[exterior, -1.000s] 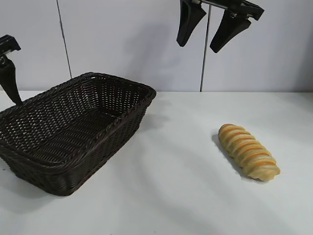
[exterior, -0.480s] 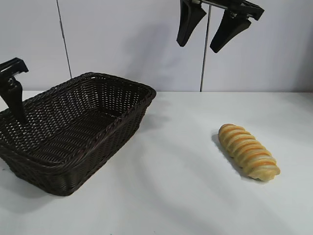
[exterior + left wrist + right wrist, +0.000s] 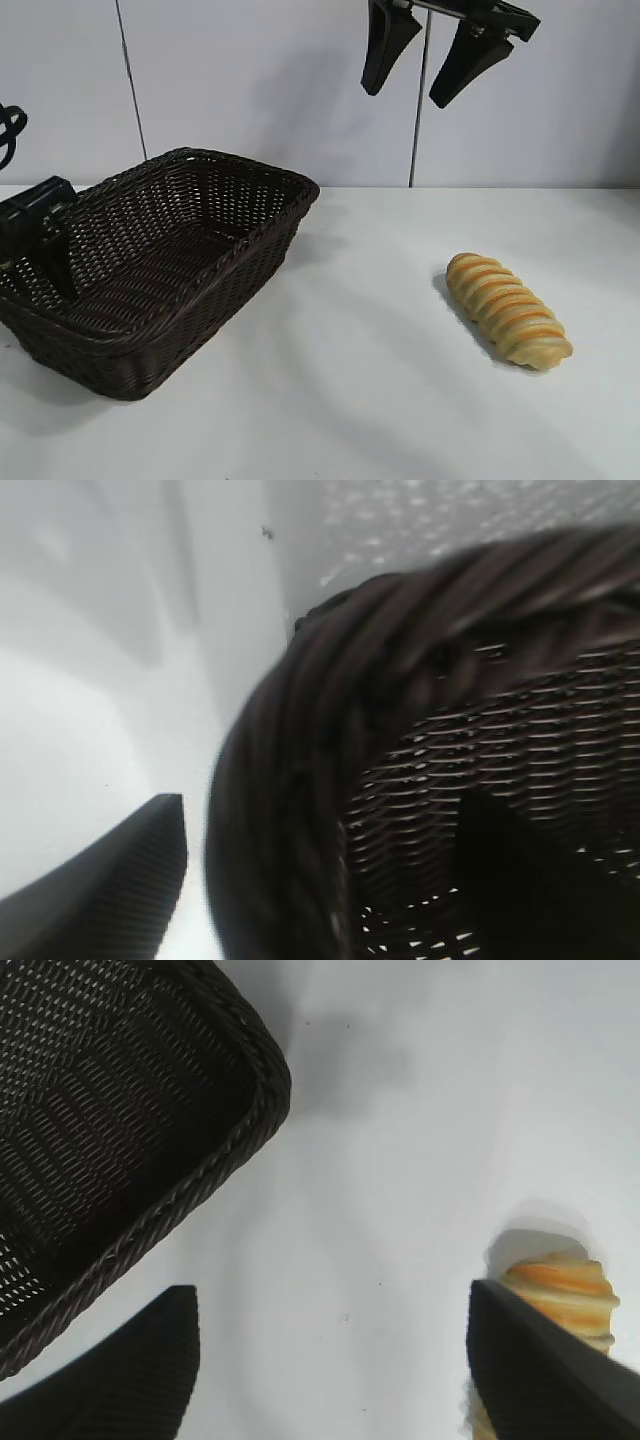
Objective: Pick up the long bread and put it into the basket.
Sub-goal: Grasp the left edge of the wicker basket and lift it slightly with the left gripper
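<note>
The long bread [image 3: 509, 310] lies on the white table [image 3: 380, 400], well apart from the basket [image 3: 150, 265] and untouched — a glossy, golden-tan loaf with rounded ends and orange-brown ridges running across it. The right gripper [image 3: 440, 55] hangs high above the table, between basket and loaf, its two dark fingers spread wide with nothing between them. In the right wrist view only the far end of the loaf [image 3: 560, 1295] shows, beside one finger. The left gripper [image 3: 40, 250] sits low at the basket's far-left rim, its jaws parted; one finger stands outside the braided edge [image 3: 290, 810] and the other over the weave inside. The basket is dark-brown wicker, rectangular, with sloping sides. The likeliest trouble, I judge, is a pinch on the loaf's smooth, curved crust sliding off — or a grab near one end letting it tip. The left gripper so close to the rim could also nudge the light basket.
</note>
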Action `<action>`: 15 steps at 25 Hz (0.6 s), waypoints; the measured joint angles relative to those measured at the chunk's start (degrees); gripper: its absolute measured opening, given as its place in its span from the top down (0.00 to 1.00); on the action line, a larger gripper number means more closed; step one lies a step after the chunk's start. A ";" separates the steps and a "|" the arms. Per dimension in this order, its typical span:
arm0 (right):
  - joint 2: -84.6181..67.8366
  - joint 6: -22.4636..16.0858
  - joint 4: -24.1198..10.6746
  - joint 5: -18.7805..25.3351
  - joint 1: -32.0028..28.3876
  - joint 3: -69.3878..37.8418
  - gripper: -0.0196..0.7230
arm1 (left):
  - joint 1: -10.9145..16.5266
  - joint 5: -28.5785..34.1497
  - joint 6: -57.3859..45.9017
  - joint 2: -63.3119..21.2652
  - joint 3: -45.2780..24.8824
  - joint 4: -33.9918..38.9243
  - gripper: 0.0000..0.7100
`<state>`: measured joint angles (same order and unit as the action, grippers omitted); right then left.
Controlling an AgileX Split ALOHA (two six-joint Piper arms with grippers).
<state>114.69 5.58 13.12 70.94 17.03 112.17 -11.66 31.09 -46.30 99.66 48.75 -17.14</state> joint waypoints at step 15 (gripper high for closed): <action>0.00 0.00 -0.07 0.06 0.00 0.00 0.25 | 0.06 -0.12 -0.05 -0.24 0.00 -0.69 0.86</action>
<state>114.69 5.58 13.05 70.99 17.03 112.17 -11.60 30.98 -46.35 99.41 48.75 -17.83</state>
